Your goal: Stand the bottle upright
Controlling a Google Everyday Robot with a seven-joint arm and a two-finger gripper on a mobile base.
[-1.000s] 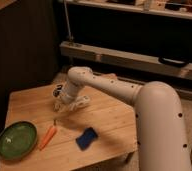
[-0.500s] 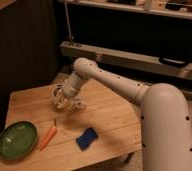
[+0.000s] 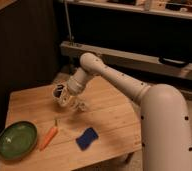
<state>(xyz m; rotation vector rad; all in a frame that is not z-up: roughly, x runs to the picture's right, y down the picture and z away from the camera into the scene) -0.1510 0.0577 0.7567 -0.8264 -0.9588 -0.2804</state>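
The bottle shows as a small pale, whitish-clear shape low over the wooden table, just right of my gripper. The gripper hangs at the end of the white arm, pointing down over the table's back left part, and it is partly open. The bottle touches or nearly touches the fingers. I cannot tell whether it is held, or whether it lies or stands.
A green bowl sits at the table's front left corner. An orange carrot lies beside it, and a blue sponge lies near the front middle. Dark shelving and a rail run behind the table.
The arm has shifted slightly, and the gripper has stayed over the same back left part of the table. The bowl, carrot and sponge have not moved.
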